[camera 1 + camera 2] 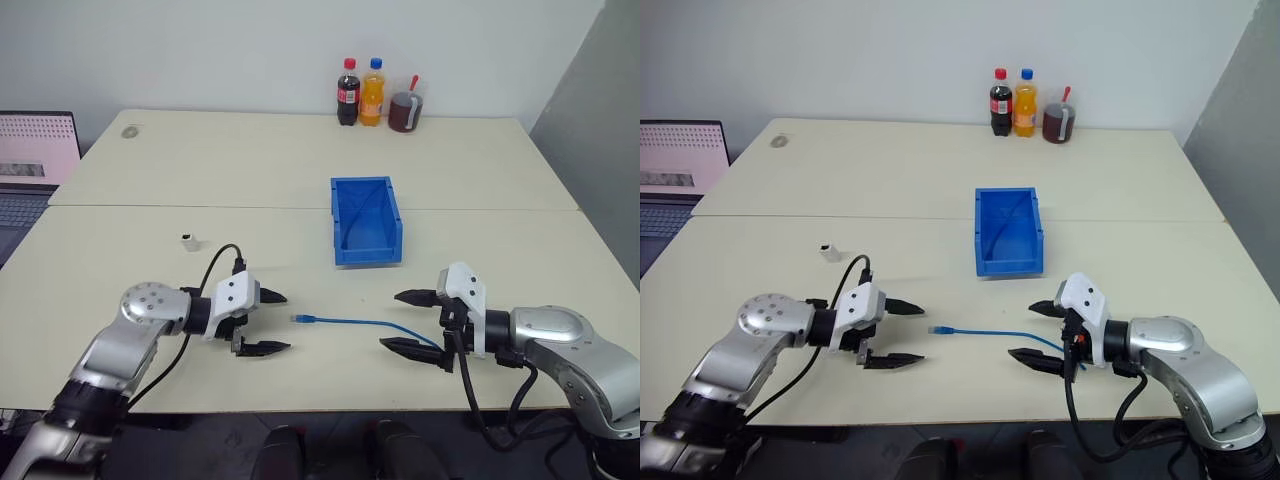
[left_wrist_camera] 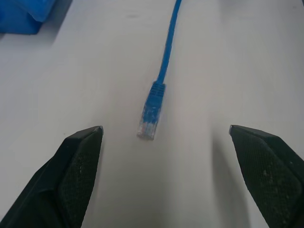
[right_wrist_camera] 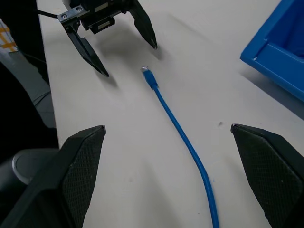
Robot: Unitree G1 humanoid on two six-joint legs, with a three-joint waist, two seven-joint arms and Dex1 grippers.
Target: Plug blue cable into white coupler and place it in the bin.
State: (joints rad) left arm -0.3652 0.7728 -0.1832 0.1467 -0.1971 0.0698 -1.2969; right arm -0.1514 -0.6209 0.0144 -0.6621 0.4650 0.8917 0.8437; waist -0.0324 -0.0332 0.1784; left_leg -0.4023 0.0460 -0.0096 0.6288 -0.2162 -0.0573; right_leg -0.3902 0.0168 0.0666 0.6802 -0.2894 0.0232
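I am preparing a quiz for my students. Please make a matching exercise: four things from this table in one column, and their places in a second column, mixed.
Things:
1. cable
2. coupler
3. bin
4. bottles

Places:
A. at the table's far edge, by the wall
B. mid-table, beyond the cable
C. flat on the table between the two open grippers
D. alone, beyond the left gripper

Pairs: 1-C, 2-D, 3-B, 4-A

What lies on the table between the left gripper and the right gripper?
The blue cable lies there, seen in the left eye view. Its clear plug points at the open left gripper, and its other end runs toward the open right gripper.
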